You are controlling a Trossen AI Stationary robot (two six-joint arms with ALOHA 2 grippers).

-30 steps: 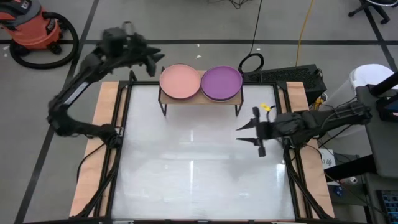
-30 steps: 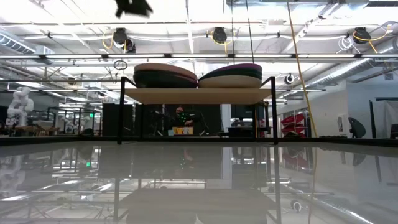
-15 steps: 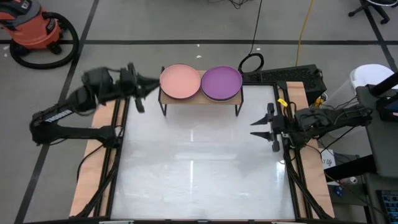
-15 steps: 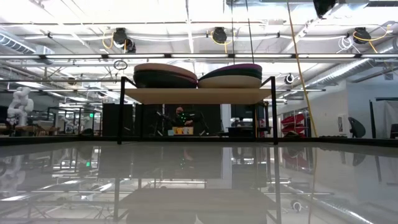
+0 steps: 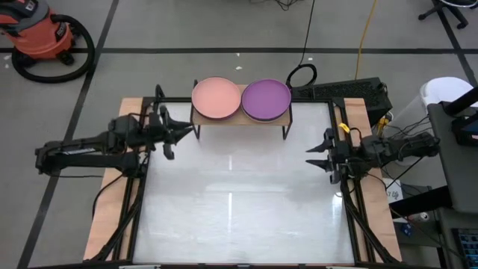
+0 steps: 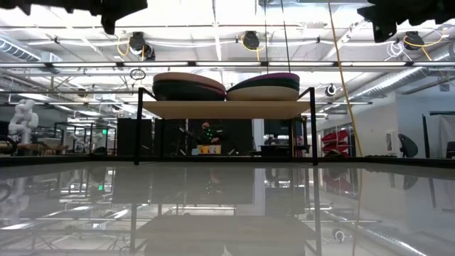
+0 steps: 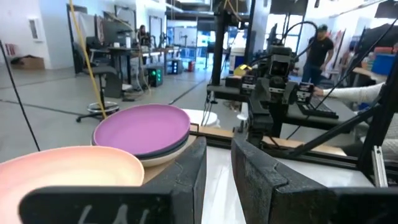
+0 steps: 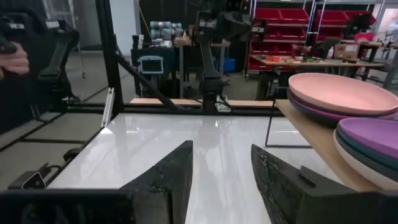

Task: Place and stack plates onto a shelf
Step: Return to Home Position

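Shelf (image 5: 239,120) stands at the far edge of the white table (image 5: 239,202). Two stacks of plates sit on its wooden top, side by side, rims touching or very nearly.

- Stack on the shelf's left half: salmon plate (image 5: 216,98) on top. The low view shows a dark plate (image 6: 186,91) under it.
- Stack on the shelf's right half: purple plate (image 5: 266,99) on top, beige plate (image 6: 269,93) at the bottom.
- Count per stack: cannot tell.

Left gripper (image 5: 178,139) hangs just off the shelf's left end, over the table's edge, pointing toward the shelf. Its fingers are parted by a narrow gap, with nothing between them.

Right gripper (image 5: 314,155) is off the shelf's right end, on the near side and well apart from it. Its fingers are spread wider and it is empty.

Neither gripper touches the shelf or the plates.
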